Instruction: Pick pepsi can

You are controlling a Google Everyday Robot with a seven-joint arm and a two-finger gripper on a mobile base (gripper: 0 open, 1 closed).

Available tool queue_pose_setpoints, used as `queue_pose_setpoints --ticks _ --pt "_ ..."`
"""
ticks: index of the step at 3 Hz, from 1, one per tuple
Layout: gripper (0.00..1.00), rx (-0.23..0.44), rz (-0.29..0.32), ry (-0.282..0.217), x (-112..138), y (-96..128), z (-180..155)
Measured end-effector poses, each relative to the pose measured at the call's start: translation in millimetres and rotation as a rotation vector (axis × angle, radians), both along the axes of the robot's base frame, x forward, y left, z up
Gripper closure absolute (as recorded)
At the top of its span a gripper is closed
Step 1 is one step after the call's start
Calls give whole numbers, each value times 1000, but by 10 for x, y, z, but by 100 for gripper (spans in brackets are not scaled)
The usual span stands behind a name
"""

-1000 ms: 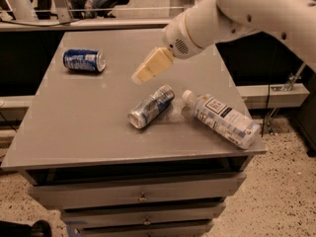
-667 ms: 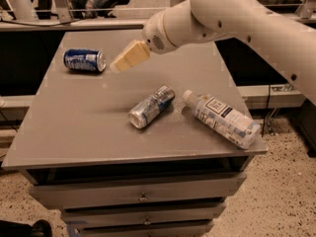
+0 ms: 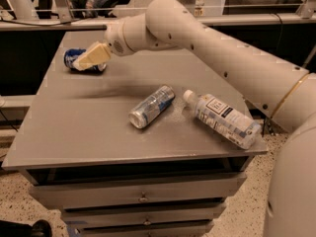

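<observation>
Now the gripper is at the pepsi can

Measured from the slim silver can lying mid-way across the table, the gripper has swung from just behind it to well beyond it on the view's left. The pepsi can lies on its side there, far back-left of the silver can, and the gripper overlaps its right part. Open or closed, I cannot tell. The reach looks nearly done; lowering and grasping remain, I judge
</observation>
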State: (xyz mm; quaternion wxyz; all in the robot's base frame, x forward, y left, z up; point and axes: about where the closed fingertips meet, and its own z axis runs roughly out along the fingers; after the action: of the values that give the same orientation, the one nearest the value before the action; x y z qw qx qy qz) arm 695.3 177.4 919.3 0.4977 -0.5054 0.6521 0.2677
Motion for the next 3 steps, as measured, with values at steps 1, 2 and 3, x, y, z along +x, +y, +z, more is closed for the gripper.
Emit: queue_pose_setpoints --ticks 1,2,3 --pt "0 17 48 4 127 390 -209" --pt "0 15 75 20 188 606 -444" --pt "0 2 87 29 210 679 -601"
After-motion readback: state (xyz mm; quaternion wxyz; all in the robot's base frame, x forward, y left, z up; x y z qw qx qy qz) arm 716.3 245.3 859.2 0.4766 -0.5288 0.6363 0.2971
